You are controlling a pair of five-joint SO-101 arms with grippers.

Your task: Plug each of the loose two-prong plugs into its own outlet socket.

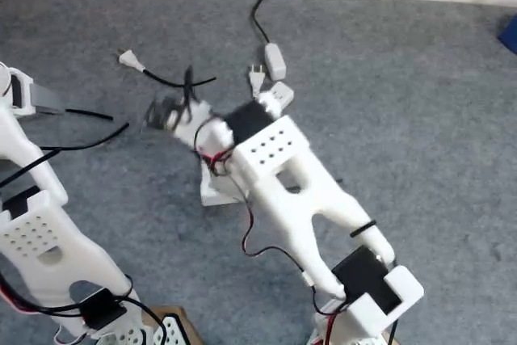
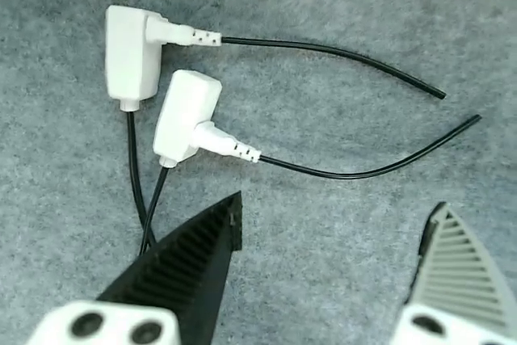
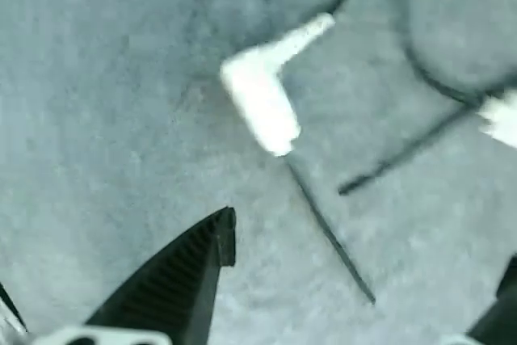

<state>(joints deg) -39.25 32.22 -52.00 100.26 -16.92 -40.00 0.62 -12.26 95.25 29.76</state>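
Where the left wrist camera looks down, we see a white plastic plug body (image 2: 129, 52) at the upper left of the frame. A second white plug body (image 2: 186, 115) lies tilted just beside it, toward the centre. Each feeds through a ribbed white sleeve (image 2: 198, 36) into a short black wire (image 2: 339, 52) that ends loose at the right. A black cord (image 2: 133, 167) leaves each lower end. Below them the left hand (image 2: 338, 204) hovers with its black and grey fingers apart, holding nothing.

From the high camera, a white two-prong plug (image 1: 256, 78) lies loose at upper centre, just beside a white oblong socket block (image 1: 275, 60). A small white plug (image 1: 128, 59) on a dark wire rests at the upper left. The right arm (image 1: 291, 183) stretches from the lower right to the middle of the grey felt-covered bench (image 1: 420, 119).

In the blurred right wrist frame, the right hand (image 3: 367, 240) is spread wide and empty, with a white L-shaped plug (image 3: 262, 103) above it at centre.
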